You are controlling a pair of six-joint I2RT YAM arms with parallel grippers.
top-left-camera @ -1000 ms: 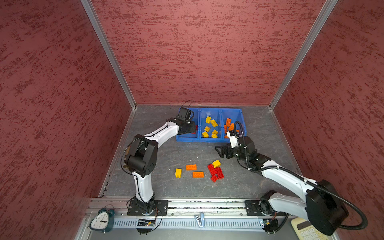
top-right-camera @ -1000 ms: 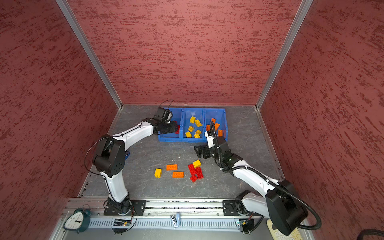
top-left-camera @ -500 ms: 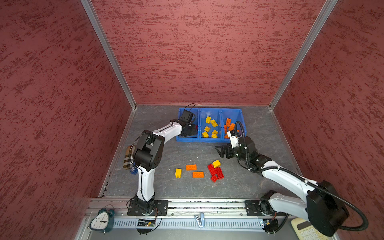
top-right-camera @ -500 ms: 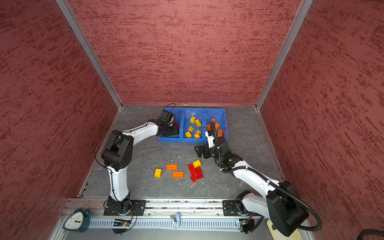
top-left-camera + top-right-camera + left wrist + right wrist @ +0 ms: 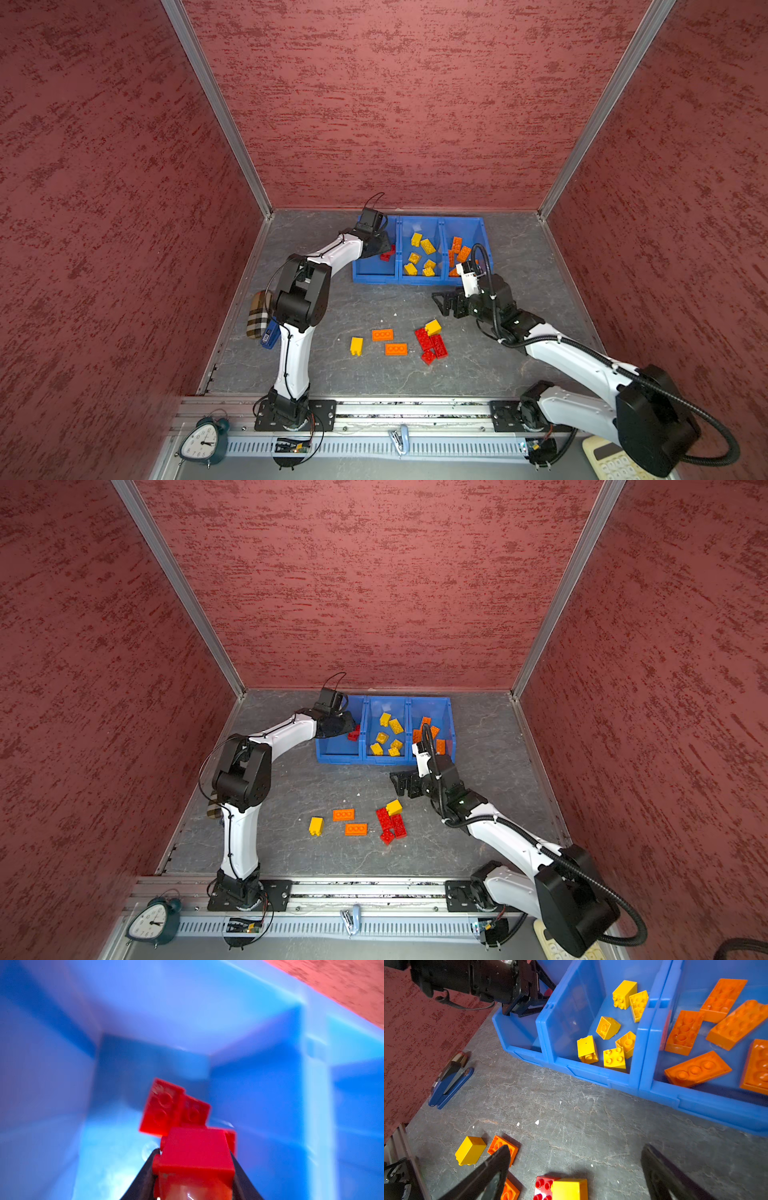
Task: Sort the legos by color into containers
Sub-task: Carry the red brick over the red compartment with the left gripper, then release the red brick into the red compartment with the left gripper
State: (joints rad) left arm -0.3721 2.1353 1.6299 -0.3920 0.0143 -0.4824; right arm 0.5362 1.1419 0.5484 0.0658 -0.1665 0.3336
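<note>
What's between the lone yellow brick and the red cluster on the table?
Two flat orange bricks, hollow undersides up, seen in both top views.

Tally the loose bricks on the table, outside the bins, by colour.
yellow bricks: 2
orange bricks: 2
red bricks: 3, huddled close together
Total: 7

a grey marbled table (image 5: 332, 299) carries three joined blue bins (image 5: 419, 279) at the back wall. well out from the bins' front lip lie loose bricks: a yellow brick (image 5: 356, 345) farthest left, two flat orange bricks (image 5: 382, 334) near it, then touching red bricks (image 5: 432, 347) with another yellow one against them. far left of the bins, by the side wall, lie a blue stapler (image 5: 269, 334) and a checked pouch (image 5: 257, 313).
</note>
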